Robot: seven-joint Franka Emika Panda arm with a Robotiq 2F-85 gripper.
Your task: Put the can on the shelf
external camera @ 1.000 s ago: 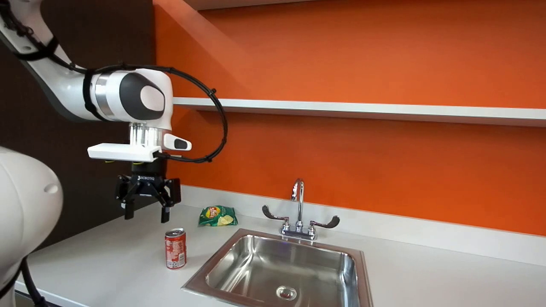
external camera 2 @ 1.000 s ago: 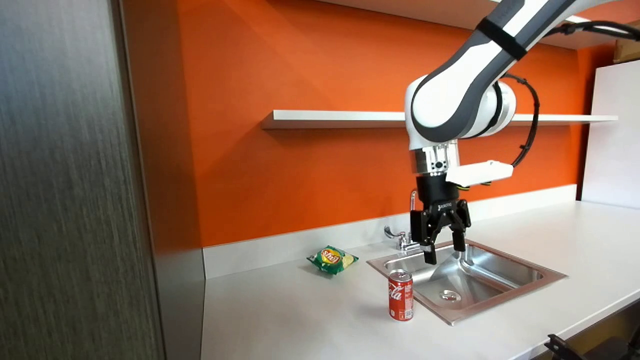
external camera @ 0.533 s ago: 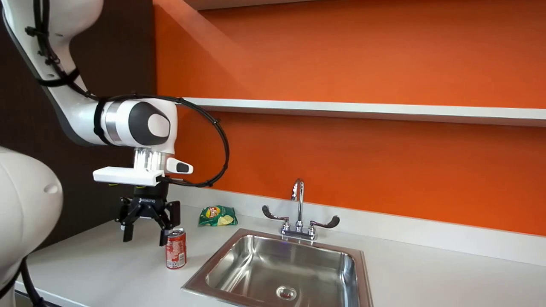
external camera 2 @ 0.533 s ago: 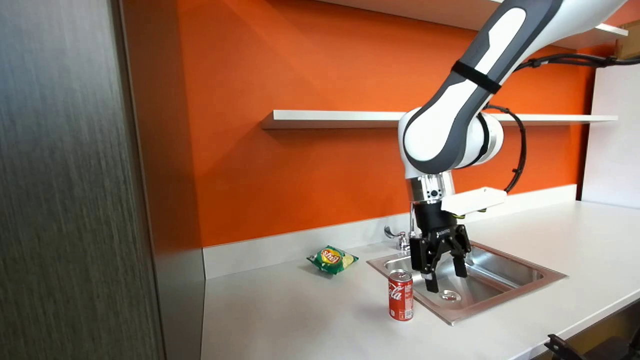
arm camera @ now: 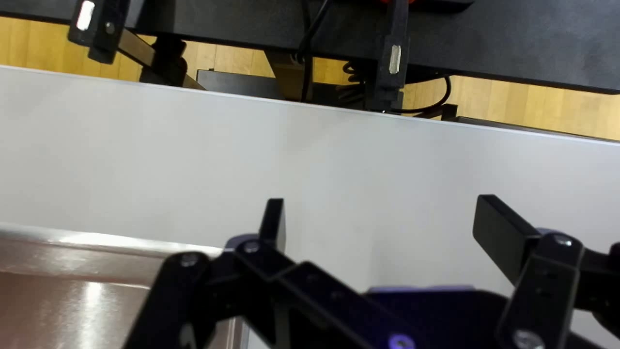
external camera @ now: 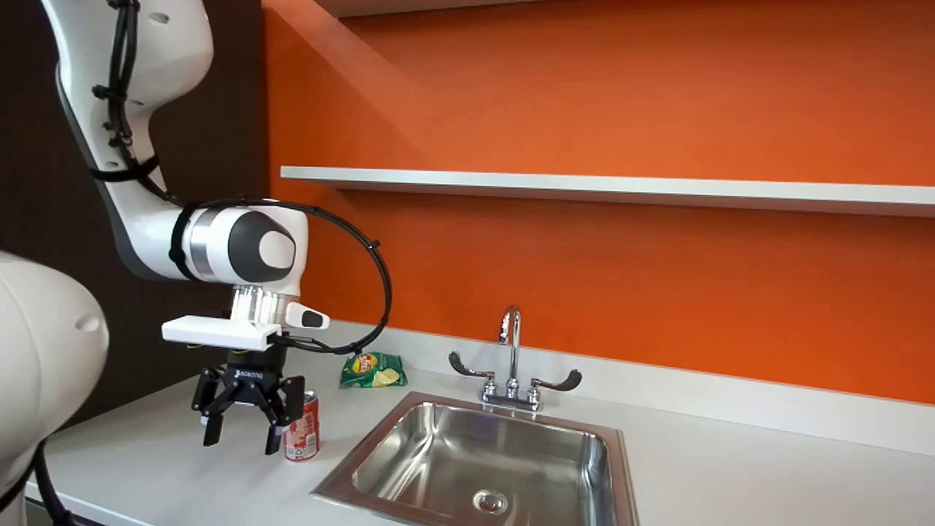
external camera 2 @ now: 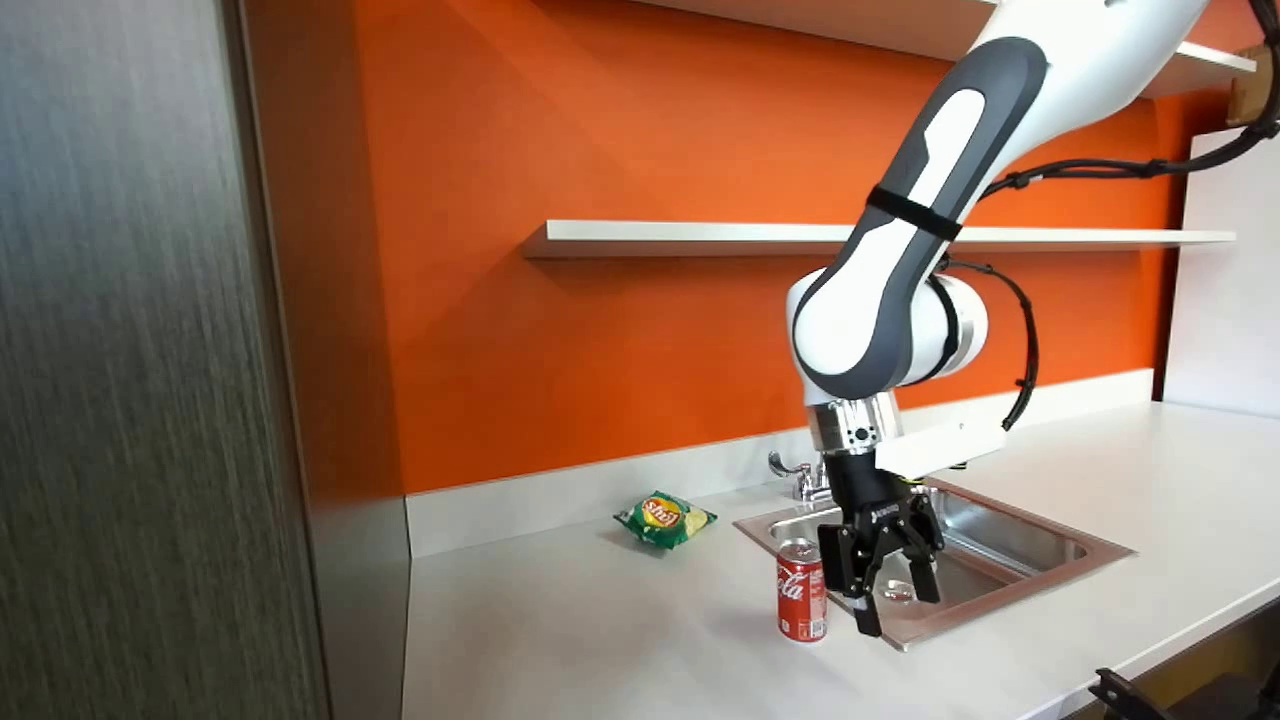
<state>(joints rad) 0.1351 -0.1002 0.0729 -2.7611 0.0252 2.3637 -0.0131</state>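
Lower than it was half a second ago, the gripper (external camera: 242, 440) has come down toward the table (external camera: 730, 467), and the arm (external camera: 266, 245) has sunk with it; the can (external camera 2: 801, 595) and the green chip bag (external camera: 374, 370) sit where they were. I have the fingers (arm camera: 501, 232) released and spread well apart, and on my wrist view the table surface shows in the gap between them, the table's front edge crossing higher up with wooden floor (arm camera: 484, 97) past it. The can, red with white markings and a silver top, stands upright on the table, near the sink (external camera 2: 1105, 553), between it and the end of the table by the dark panel (external camera: 237, 109). In an exterior view I see the gripper cover part of the can (external camera: 307, 438) from the side of the table's front edge; I cannot tell whether the two touch. The chip bag lies near the back edge of the table, and a faucet (external camera: 513, 358) rises behind the sink. Well above that back edge, the white shelf (external camera: 606, 183) runs along the orange wall (external camera: 657, 95).
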